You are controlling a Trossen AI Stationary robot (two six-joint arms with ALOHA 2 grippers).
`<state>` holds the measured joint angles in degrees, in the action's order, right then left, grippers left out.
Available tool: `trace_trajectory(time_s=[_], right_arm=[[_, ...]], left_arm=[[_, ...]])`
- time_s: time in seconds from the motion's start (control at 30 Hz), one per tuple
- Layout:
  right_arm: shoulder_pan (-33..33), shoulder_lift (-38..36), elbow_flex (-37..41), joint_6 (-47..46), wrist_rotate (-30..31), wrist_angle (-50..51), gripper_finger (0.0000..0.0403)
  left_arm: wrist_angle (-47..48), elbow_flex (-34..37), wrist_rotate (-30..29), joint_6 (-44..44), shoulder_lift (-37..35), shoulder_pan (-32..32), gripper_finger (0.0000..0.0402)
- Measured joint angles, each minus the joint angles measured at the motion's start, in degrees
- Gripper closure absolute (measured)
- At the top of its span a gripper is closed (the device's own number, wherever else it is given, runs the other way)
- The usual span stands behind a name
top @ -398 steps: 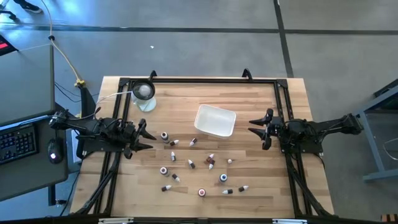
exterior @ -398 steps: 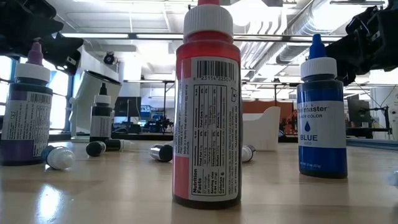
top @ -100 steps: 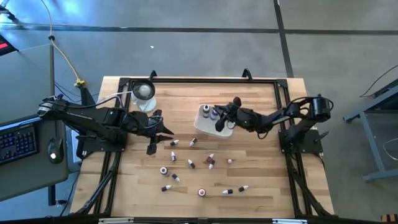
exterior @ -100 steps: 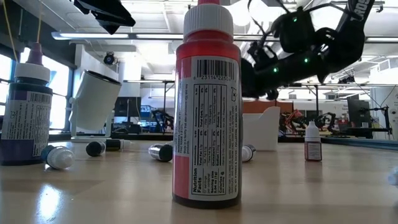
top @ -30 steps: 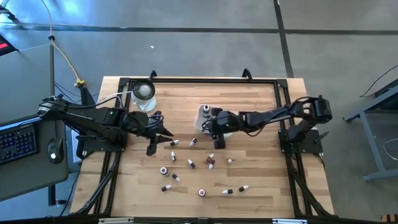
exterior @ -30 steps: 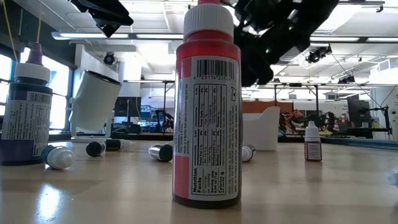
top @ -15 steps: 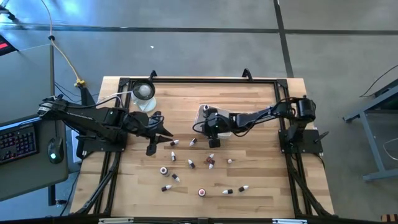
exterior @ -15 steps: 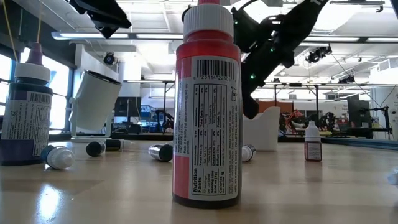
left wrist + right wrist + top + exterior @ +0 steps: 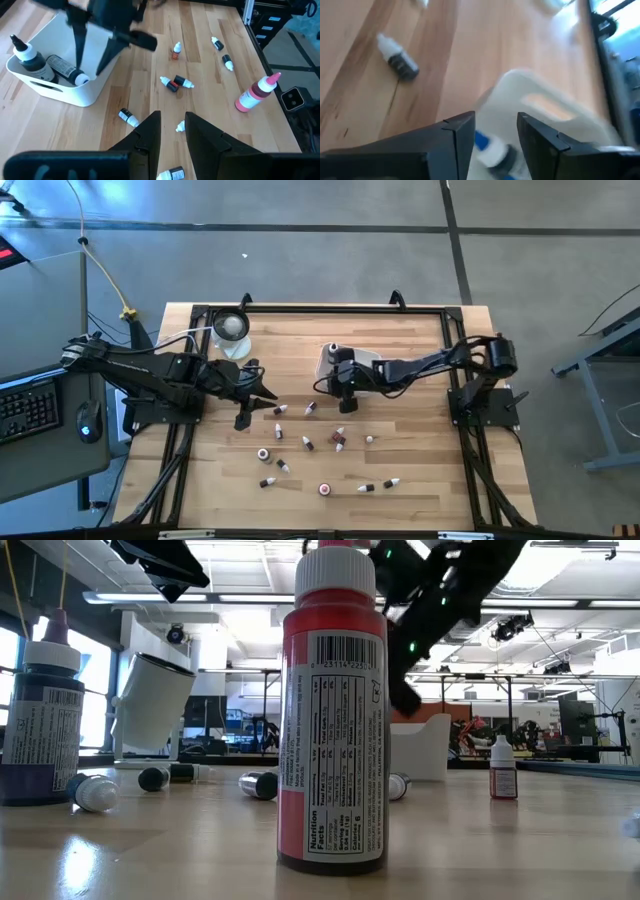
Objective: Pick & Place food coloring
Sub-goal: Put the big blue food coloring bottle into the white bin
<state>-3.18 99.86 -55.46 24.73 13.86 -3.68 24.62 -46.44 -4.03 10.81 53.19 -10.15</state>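
The right claw (image 9: 90, 70) hangs over the near edge of the white tray (image 9: 60, 92), its two fingers (image 9: 75, 45) spread apart and pointing down, with nothing between them. Just below it, inside the tray, we see two food coloring bottles: a dark one with a black-tipped white cap (image 9: 27, 62) standing upright in a corner, and another one (image 9: 67, 71) lying on its side with its pale cap toward the claw. The right wrist view is blurred, but it shows that cap through the gap between the fingers.

The left claw (image 9: 172, 117) hovers above the desk (image 9: 150, 30), on the left of the scattered bottles. Its fingers stand a narrow gap apart and are empty.

The other food coloring bottles are on the desk between the tray and the front edge. Most of the small ones lie on their sides, among them a touching pair (image 9: 175, 82) near the middle. One small red bottle with a white cap (image 9: 176, 50) stands upright. Closer to the front, a larger red bottle (image 9: 333, 720) and a purple one (image 9: 40, 720) stand well apart. A white lamp-like device (image 9: 230, 328) sits near the far left corner.
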Motion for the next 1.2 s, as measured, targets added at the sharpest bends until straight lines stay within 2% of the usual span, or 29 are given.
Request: trace_trajectory(time_s=[0.1,0.2,0.33,0.43,0.63,1.0,1.2], right_arm=[[0.0,-4.1,0.0,0.7,-1.0,1.0,0.0263],[-0.7,-8.4,0.0,5.3,-1.1,4.5,0.0263],[-4.5,-10.0,-0.1,9.3,-4.1,9.4,0.0263],[-7.9,-7.9,-0.1,9.0,-9.1,10.5,0.0263],[-11.9,-1.6,0.0,11.5,-13.0,9.8,0.0255],[-12.6,4.0,-0.2,16.4,-14.2,9.7,0.0209],[-13.1,4.3,0.0,14.4,-20.7,10.1,0.0206]], left_arm=[[0.0,0.0,0.0,0.0,0.0,0.0,0.0314],[0.0,0.0,0.0,0.0,0.0,0.0,0.0314],[-0.2,0.0,-0.2,0.0,0.0,0.0,0.0314],[-1.1,0.0,-1.2,0.0,0.0,0.0,0.0314],[-1.0,0.0,-4.2,0.0,0.0,0.0,0.0314],[-1.0,0.0,-4.7,0.0,0.0,0.0,0.0314],[-1.0,0.0,-4.7,0.0,0.0,0.0,0.0314]])
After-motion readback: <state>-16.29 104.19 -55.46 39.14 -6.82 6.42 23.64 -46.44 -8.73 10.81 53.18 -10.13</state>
